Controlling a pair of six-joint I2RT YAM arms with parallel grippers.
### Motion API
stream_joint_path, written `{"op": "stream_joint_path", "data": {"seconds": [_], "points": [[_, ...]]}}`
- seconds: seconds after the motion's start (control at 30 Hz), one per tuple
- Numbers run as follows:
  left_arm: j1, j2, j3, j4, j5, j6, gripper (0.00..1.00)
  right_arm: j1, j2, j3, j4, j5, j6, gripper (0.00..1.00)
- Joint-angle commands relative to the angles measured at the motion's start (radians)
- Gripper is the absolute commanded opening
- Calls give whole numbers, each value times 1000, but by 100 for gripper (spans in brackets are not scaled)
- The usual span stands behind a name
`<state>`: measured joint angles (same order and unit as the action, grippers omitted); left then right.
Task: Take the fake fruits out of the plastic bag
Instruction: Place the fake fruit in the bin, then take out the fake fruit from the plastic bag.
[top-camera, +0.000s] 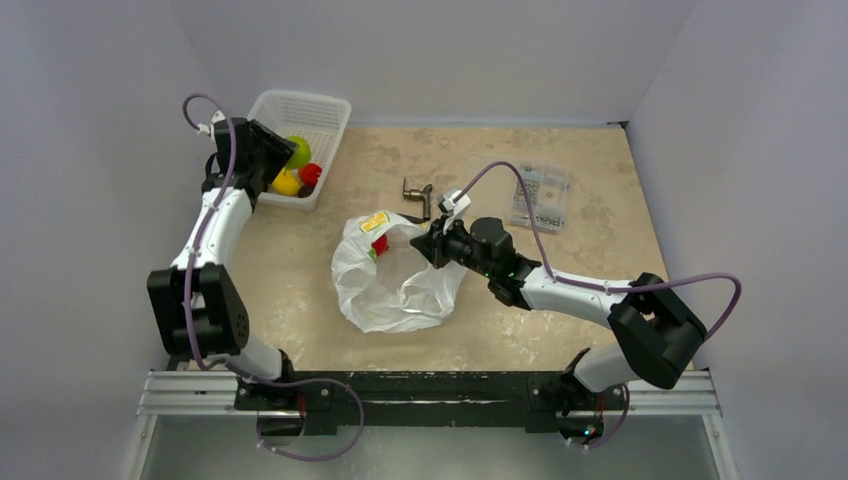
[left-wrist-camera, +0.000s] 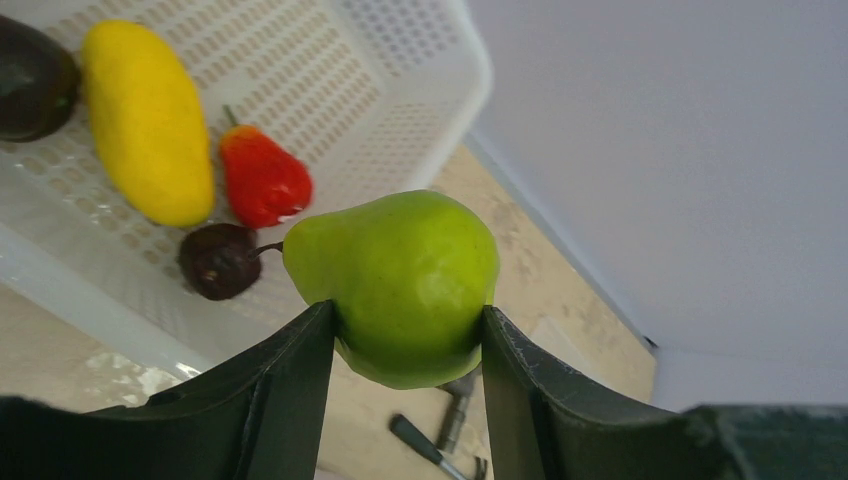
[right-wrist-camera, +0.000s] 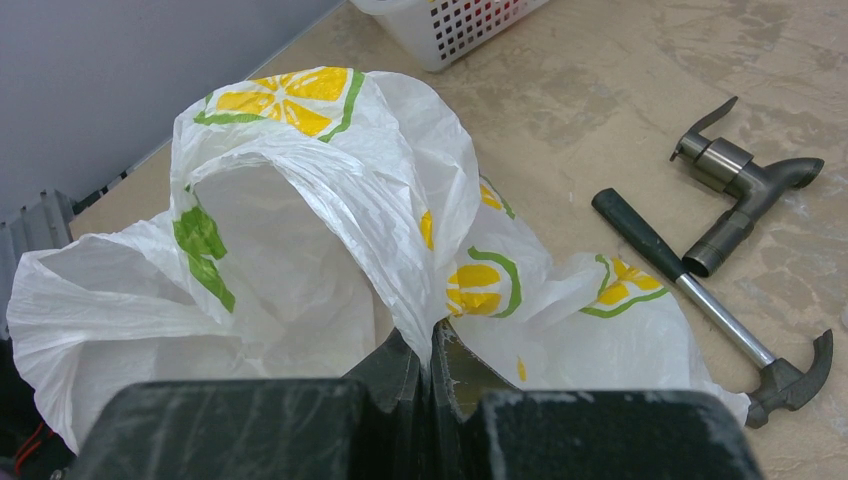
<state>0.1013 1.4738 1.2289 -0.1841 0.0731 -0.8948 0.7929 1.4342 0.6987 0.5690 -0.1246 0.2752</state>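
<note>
My left gripper (left-wrist-camera: 408, 325) is shut on a green pear (left-wrist-camera: 398, 280) and holds it above the near rim of the white mesh basket (top-camera: 322, 112); the pear also shows in the top view (top-camera: 298, 151). In the basket lie a yellow fruit (left-wrist-camera: 146, 122), a red one (left-wrist-camera: 262, 182) and two dark brown ones (left-wrist-camera: 217, 260). My right gripper (right-wrist-camera: 430, 345) is shut on the rim of the plastic bag (right-wrist-camera: 330, 230), holding its mouth up. The bag (top-camera: 395, 280) lies mid-table, and a red fruit (top-camera: 380, 245) shows at its mouth.
A small black hammer (right-wrist-camera: 700, 300) and a dark metal fitting (right-wrist-camera: 740, 190) lie beyond the bag. A clear flat box of small parts (top-camera: 540, 196) sits at the back right. Grey walls close in the table on three sides.
</note>
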Motion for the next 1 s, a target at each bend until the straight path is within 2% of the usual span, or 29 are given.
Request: {"op": "stream_joint_path", "data": {"seconds": [0.0, 0.17, 0.2, 0.23, 0.37, 0.5, 0.57, 0.77, 0.97], "points": [[22, 117, 118, -19, -82, 102, 36, 2, -28, 13, 24, 5, -18, 0], [23, 125, 124, -67, -153, 165, 90, 2, -23, 18, 22, -3, -21, 0], [22, 114, 117, -75, -154, 171, 97, 3, -20, 21, 19, -8, -21, 0], [23, 103, 114, -88, -151, 176, 99, 3, -16, 24, 17, -13, -21, 0], [22, 38, 126, -212, -124, 193, 99, 3, -2, 28, 19, -25, -18, 0], [10, -137, -28, -147, 85, 170, 86, 4, 4, 31, 17, -28, -17, 0], [-23, -235, -120, -126, 166, 171, 83, 3, 8, 35, 17, -32, -17, 0], [-245, -512, -282, -200, 245, 245, 77, 3, 11, 41, 14, -45, -14, 0], [-483, -817, -511, -122, 178, 163, 68, 4, 10, 42, 11, -45, -15, 0]]}}
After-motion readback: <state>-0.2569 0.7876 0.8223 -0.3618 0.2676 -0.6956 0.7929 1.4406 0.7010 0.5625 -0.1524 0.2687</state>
